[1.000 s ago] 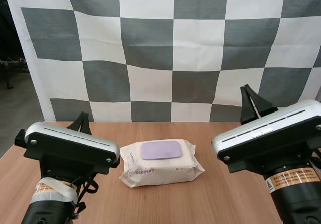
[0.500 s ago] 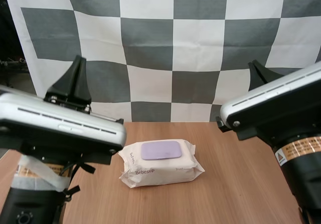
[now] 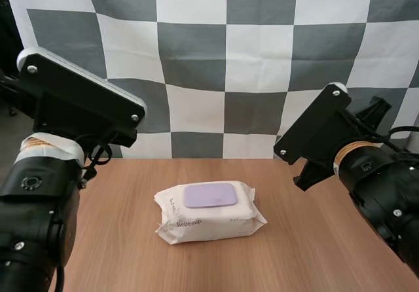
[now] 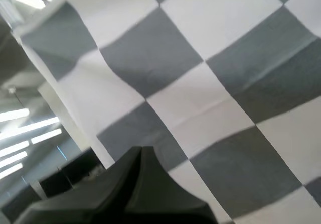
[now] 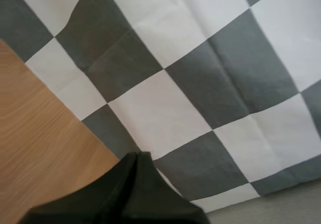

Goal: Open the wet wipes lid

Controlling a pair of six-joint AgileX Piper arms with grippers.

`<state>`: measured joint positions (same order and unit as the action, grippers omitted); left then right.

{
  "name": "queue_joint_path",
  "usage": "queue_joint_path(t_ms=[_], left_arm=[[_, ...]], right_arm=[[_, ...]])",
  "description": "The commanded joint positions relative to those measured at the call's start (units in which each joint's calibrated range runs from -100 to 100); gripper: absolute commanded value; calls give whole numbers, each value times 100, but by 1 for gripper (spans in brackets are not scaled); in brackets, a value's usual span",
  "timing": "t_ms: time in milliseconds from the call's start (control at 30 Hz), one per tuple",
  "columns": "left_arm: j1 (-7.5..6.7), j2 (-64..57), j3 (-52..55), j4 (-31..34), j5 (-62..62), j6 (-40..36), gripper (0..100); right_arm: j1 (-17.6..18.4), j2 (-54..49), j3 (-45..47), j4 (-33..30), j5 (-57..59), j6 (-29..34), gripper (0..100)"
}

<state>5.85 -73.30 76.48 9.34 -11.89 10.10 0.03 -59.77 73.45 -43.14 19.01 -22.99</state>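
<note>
The wet wipes pack (image 3: 208, 212), cream with a flat purple lid (image 3: 210, 195), lies in the middle of the wooden table (image 3: 308, 253); the lid lies down flat on the pack. My left arm (image 3: 46, 194) stands raised to the pack's left and my right arm (image 3: 366, 174) to its right, both well clear of it. My left gripper (image 4: 141, 152) shows in the left wrist view as one dark wedge, shut on nothing and aimed at the backdrop. Likewise my right gripper (image 5: 137, 157) is one shut wedge, past the table's far edge.
Bare table surrounds the pack on every side. The table's far edge (image 3: 196, 160) runs just behind the pack.
My left arm has lifted, my right arm has come down, and both have turned. The pack has stayed where it was, its lid still down.
</note>
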Motion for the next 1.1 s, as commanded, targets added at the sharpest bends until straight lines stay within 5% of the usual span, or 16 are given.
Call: queue_joint_path(t_ms=[0, 267, 500, 700, 833, 1067], left_arm=[[-8, 231, -5, -884, 5534, 635, 0], [-8, 1055, -5, -3086, 6661, 2764, 0], [-8, 2327, -5, -4101, 6982, 4016, 0], [55, 3370, -16, -4462, 7224, 4630, 0], [433, 3551, -42, -5409, 8160, 5354, 0], [1481, 3564, -196, -5975, 10058, 6219, 0]], right_arm=[[65, 579, 3, 1, -24, -67, 0], [880, 973, 3, 1, 274, -88, 0], [2131, 1246, -71, 20, 2893, -88, 0], [2236, 1579, -529, 410, 4227, -69, 0], [2287, 1591, -930, 660, 4691, -80, 0], [2287, 1602, -1026, 806, 4434, -380, 0]])
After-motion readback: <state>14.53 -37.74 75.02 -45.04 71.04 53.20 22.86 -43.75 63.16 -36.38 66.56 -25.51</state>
